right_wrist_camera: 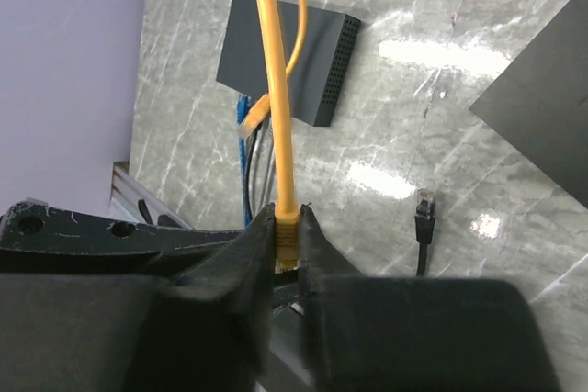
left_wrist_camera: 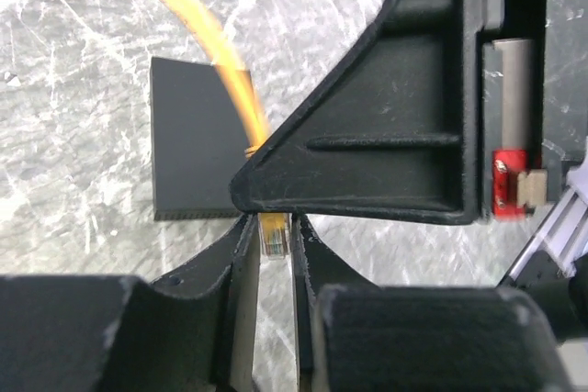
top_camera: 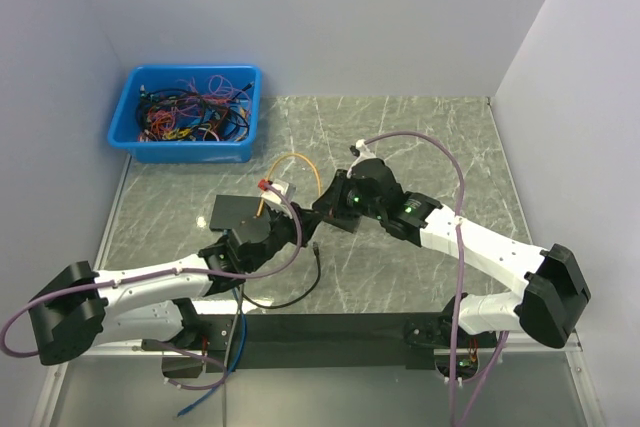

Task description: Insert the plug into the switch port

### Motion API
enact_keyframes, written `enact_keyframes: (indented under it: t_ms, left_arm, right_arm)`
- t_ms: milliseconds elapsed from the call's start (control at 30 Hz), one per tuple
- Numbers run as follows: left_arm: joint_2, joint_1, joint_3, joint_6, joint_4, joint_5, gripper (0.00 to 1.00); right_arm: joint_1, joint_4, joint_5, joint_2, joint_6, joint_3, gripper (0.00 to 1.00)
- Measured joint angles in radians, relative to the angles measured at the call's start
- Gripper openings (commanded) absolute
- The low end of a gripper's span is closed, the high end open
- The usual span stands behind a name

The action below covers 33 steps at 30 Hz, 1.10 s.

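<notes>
An orange cable (top_camera: 298, 159) loops over the table and ends in an orange plug (right_wrist_camera: 288, 238). My right gripper (right_wrist_camera: 287, 227) is shut on the plug's boot. In the left wrist view the plug's clear tip (left_wrist_camera: 274, 233) pokes out under the right gripper's finger (left_wrist_camera: 386, 149) and sits between my left gripper's (left_wrist_camera: 274, 227) fingertips, which press on both its sides. The switch is a black box (top_camera: 235, 212) on the table left of the two grippers; it also shows in the right wrist view (right_wrist_camera: 285, 57). Its ports are not visible.
A blue bin (top_camera: 185, 112) full of cables stands at the back left. A loose black cable with a plug (right_wrist_camera: 423, 204) lies on the marble near the grippers. A second black box (right_wrist_camera: 551, 107) lies right of the switch. A red and white piece (top_camera: 275, 187) sits on my left arm.
</notes>
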Motion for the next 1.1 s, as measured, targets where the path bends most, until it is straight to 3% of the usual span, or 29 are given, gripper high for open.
enact_keyframes:
  t_ms: [100,267,433,533,600,800,1100]
  left_arm:
    - [-0.035,0.0,-0.002,0.036,-0.04,0.032,0.06]
    - [-0.08,-0.002,0.029,0.096,-0.169,0.138,0.06]
    - [-0.04,-0.002,0.127,0.132,-0.335,0.255,0.05]
    - [0.003,-0.012,0.179,0.154,-0.433,0.323,0.03]
    - [0.029,-0.031,0.202,0.166,-0.483,0.363,0.0]
    - [0.042,-0.096,0.248,0.164,-0.607,0.452,0.0]
    - [-0.268,-0.16,0.271,0.043,-0.772,0.487,0.0]
  right_arm:
    - [-0.002,-0.025,0.024,-0.001,-0.014,0.004,0.64]
    - [-0.027,-0.122,0.167,-0.074,-0.089,0.003,0.66]
    - [-0.059,-0.08,0.23,-0.348,-0.257,-0.046,0.66]
    - [-0.058,0.001,0.138,-0.508,-0.369,-0.084,0.66]
    - [-0.058,0.044,0.026,-0.568,-0.447,-0.084,0.54]
    - [-0.032,0.114,-0.306,-0.536,-0.565,-0.103,0.52]
    - [-0.006,0.126,-0.594,-0.579,-0.591,-0.175,0.56]
